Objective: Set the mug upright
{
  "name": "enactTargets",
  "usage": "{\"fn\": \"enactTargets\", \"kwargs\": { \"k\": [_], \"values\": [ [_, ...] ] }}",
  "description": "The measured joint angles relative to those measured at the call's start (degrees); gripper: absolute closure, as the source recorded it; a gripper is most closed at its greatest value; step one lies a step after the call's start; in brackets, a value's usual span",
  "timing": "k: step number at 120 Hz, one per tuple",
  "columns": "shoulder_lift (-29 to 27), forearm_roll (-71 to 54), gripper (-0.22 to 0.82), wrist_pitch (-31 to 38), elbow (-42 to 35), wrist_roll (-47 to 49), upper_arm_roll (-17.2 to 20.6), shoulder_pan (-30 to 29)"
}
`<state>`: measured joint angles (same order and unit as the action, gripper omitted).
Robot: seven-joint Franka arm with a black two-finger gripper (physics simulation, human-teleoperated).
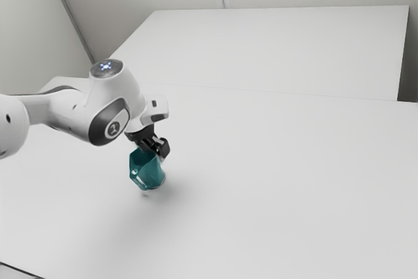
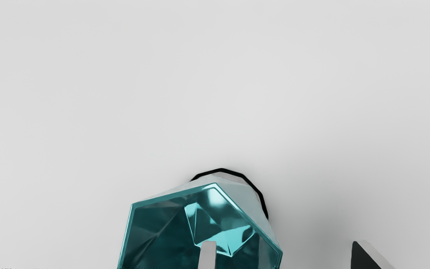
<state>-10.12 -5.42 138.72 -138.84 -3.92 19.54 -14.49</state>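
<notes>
The mug (image 1: 149, 173), a teal, many-sided one, is at the pincer (image 1: 155, 153), directly below it in the exterior view, over the part of the table (image 1: 281, 181) toward that view's left. It is well apart from the table edge that crosses that view's lower left corner, and well apart too from the table's side toward the exterior view's right. The mug leans rather than standing upright: its open mouth is turned toward the exterior view's left, and its base points toward the right of that view and somewhat down. Whether the base or side touches the table cannot be told.

The pincer is spread, its two fingers standing wide apart. In the wrist view one finger (image 2: 207, 256) overlaps the mug's open mouth, within the outline of the rim (image 2: 174, 193); how far it reaches into the mug cannot be made out. The other finger (image 2: 370, 257) is outside the mug, with a gap between it and the nearest part of the rim. A part of the mug's wall therefore lies between the fingers, without being pinched by them. The dark-edged base (image 2: 243, 175) shows past the rim.

The white arm (image 1: 65, 109) comes in from the exterior view's left, and a soft shadow (image 1: 166, 200) falls on the table beside the mug.
</notes>
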Motion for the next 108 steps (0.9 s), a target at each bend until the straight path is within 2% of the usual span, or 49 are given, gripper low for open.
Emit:
{"fn": "enactTargets", "kwargs": {
  "k": [16,37,78,108],
  "values": [
    [-0.1,1.9,0.14,-5.8,6.4,0.3,0.1,-0.1],
    [0.4,5.9,0.06,-17.4,16.5,0.6,0.1,-0.1],
    [2.6,7.5,0.01,-37.6,35.0,1.1,-0.7,-0.2],
    [6.1,7.1,0.00,-46.0,44.4,1.4,-0.7,-0.1]
  ]
}}
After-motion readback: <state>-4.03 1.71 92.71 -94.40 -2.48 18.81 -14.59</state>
